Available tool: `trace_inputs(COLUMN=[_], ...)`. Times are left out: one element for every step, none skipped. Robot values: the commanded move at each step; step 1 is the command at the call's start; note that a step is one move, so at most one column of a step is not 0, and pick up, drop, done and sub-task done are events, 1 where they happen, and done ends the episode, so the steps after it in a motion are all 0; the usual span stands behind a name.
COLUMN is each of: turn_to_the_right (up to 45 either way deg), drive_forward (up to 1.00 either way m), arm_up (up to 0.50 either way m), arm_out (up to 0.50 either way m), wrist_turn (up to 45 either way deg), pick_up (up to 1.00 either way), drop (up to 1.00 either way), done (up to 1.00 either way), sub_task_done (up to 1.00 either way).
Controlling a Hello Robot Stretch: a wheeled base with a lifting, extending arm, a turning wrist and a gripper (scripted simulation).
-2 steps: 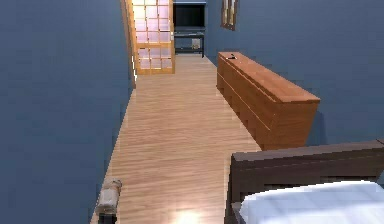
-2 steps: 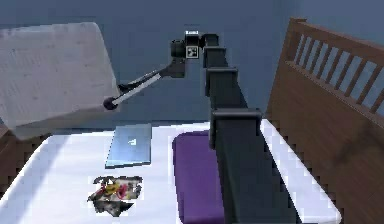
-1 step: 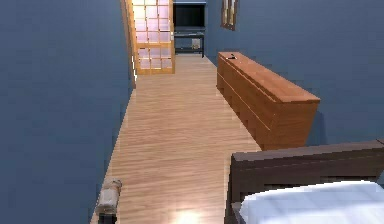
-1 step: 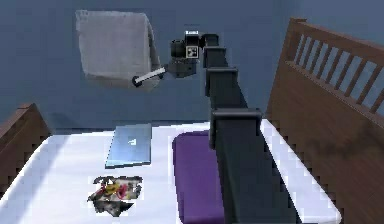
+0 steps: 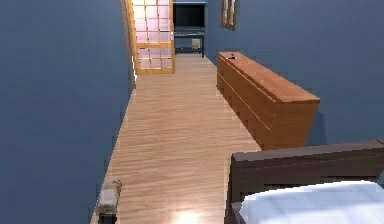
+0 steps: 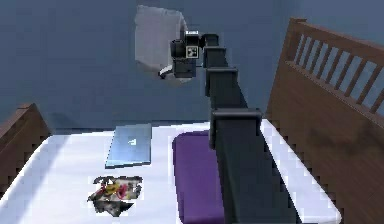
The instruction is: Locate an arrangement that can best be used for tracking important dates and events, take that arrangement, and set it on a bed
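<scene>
Now, in the forward view, a corner of the bed (image 5: pixel 320 205) with its dark wooden end board lies nearest. Beyond the bed a wooden dresser (image 5: pixel 265 95) runs along the wall, and far past the bed stands a glazed door (image 5: pixel 152 35).

In the arm side view the arm (image 6: pixel 235 130) reaches out across the bed (image 6: pixel 70 165). The gripper (image 6: pixel 172 62) is high above the bed's far edge. A pale grey sheet (image 6: pixel 158 35), probably the calendar, hangs at its far end clear of the bed, so the gripper holds it. Whether the fingers are spread or pressed together I cannot tell.

On the bed lie a laptop (image 6: pixel 130 145), a purple cushion (image 6: pixel 198 178) and a small jumble (image 6: pixel 118 192). To set the sheet down well, I would bring it in over the bed's bare white cover and lower it close first. Released from up there, it might slip down behind the bed.
</scene>
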Motion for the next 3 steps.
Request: trace_inputs(turn_to_the_right=[0.0,0.0,0.0], drive_forward=[0.0,0.0,0.0], arm_up=[-0.32,-0.32,0.0], arm_out=[0.0,0.0,0.0], wrist_turn=[0.0,0.0,0.0], pick_up=[0.0,0.0,0.0], drop=[0.0,0.0,1.0], done=[0.0,0.0,0.0], sub_task_done=[0.0,0.0,0.0])
